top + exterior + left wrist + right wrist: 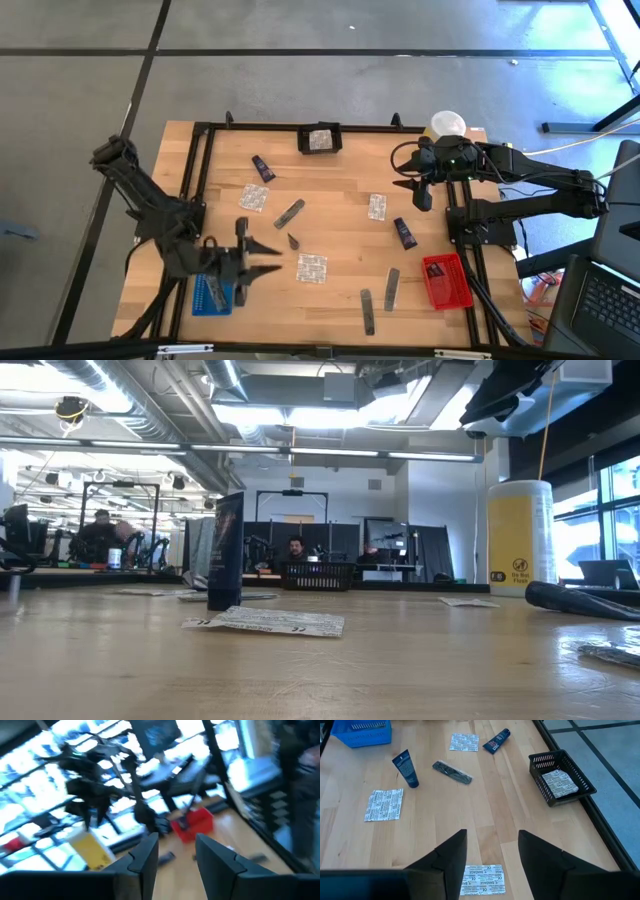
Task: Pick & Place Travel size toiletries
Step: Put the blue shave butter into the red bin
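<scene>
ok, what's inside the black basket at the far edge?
The black basket holds one silvery-white foil sachet, lying flat on its floor. Nothing else shows in it; whatever might lie under the sachet is covered.

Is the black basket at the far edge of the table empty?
No, the black basket holds a silvery-white sachet, shown plainly in the right wrist view.

The table (470, 820) is pale, matt planked wood edged by a black metal frame (580, 800), the printed sachets (384, 805) look like crinkled foil-paper, the dark tubes (406, 767) glossy plastic, and the black basket (540, 767) meshed plastic.
</scene>
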Robot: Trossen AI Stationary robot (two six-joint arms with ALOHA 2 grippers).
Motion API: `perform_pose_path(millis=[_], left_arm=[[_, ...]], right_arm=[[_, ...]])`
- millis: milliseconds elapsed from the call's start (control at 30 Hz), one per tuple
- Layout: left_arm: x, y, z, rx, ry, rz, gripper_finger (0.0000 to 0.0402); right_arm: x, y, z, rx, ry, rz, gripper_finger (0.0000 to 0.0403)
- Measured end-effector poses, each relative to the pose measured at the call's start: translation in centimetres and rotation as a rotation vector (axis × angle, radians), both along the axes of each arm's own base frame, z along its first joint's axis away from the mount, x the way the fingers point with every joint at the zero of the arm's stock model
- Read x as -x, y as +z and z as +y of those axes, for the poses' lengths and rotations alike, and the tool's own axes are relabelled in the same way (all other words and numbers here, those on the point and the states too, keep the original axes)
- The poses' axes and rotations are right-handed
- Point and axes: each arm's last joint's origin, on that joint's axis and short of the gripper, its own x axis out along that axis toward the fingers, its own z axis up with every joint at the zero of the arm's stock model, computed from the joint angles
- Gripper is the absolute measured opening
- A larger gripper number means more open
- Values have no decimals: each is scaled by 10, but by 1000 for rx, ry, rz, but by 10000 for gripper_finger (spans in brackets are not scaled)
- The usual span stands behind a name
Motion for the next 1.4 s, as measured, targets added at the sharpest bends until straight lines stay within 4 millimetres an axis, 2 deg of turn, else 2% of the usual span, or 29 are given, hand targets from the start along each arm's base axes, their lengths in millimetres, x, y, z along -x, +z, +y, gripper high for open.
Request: perform_pose_path(millis=[267, 567, 667, 800, 933, 1067, 1200, 1400], left_arm=[[-21, 7, 33, 67, 274, -71, 125], [-45, 4, 86, 140, 536, -90, 125], [-51, -1, 101, 179, 534, -68, 124], [-57, -5, 124, 265, 442, -20, 123], [-56, -6, 146, 315, 399, 22, 125], [-54, -9, 158, 326, 413, 22, 123], [-44, -16, 166, 334, 434, -14, 124], [-14, -18, 178, 356, 469, -68, 123]], right_arm=[[0, 0, 0, 0, 1, 0, 158], [-1, 1, 0, 3, 0, -16, 146], [-3, 4, 0, -3, -7, -51, 142], [-7, 9, -1, -89, -77, -137, 139], [-10, 14, -1, -144, -107, -206, 142], [-14, 15, -2, -230, -171, -237, 148], [-24, 5, -1, -282, -198, -167, 151], [-47, -18, 6, -320, -231, -25, 132]])
